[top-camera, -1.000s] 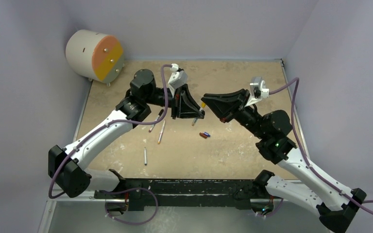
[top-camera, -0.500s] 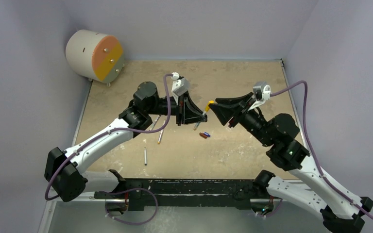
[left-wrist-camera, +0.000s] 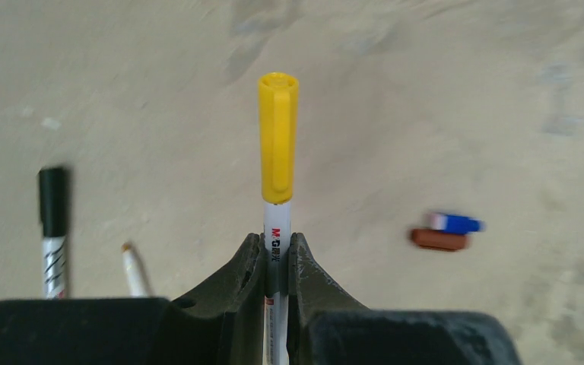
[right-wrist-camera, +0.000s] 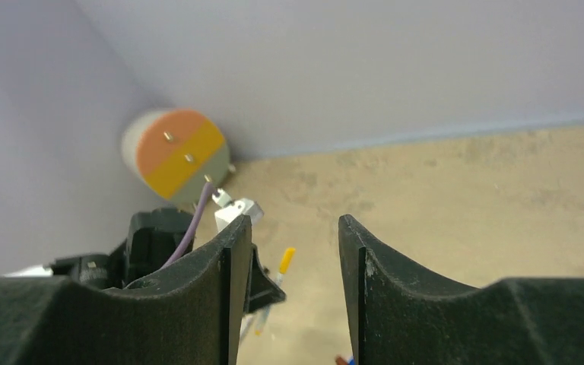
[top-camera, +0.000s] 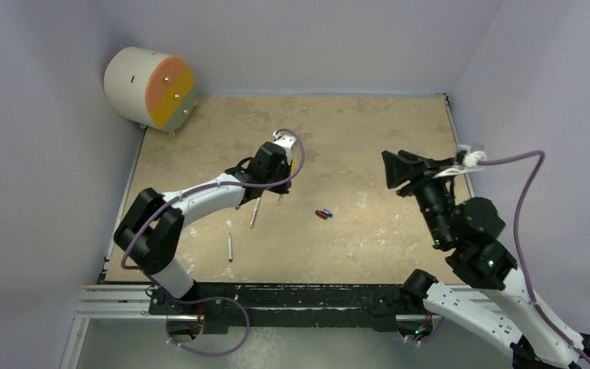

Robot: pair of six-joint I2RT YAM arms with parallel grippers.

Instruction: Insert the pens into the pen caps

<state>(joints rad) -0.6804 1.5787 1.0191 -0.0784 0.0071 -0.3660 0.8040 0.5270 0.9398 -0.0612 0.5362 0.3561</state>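
The left gripper point(left-wrist-camera: 277, 255) is clamped shut on a white pen point(left-wrist-camera: 277, 226), its two dark fingers point(left-wrist-camera: 245, 268) pressing the barrel from either side with no gap showing. The yellow cap point(left-wrist-camera: 277, 137) sits on the end of that pen and stands out past the fingertips, clear of the table point(top-camera: 369, 131). Printed lettering on the barrel shows just under the cap. In the top view this gripper hangs over the left-middle of the table, at the end of an arm stretched forward from its base. The right gripper point(right-wrist-camera: 295, 236) stands partly open with nothing between its jaws. It is raised over the right side of the table, well apart from the left gripper, and faces toward it, so that the capped pen shows small beyond the gap in the right wrist view. Two loose caps lie on the table between the arms: the blue cap point(left-wrist-camera: 456, 222) and the red-brown cap point(left-wrist-camera: 439, 240), side by side and touching or nearly so. To the left of the held pen, the left wrist view shows a black-capped pen point(left-wrist-camera: 52, 228) lying on the table, blurred, and beside it an uncapped pen point(left-wrist-camera: 134, 270) with a pale orange tip. A further pen point(top-camera: 230, 247) lies alone nearer the arm bases; whether it bears a cap I cannot tell. A drum point(top-camera: 150, 87) with an orange and yellow face sits at the far left corner.
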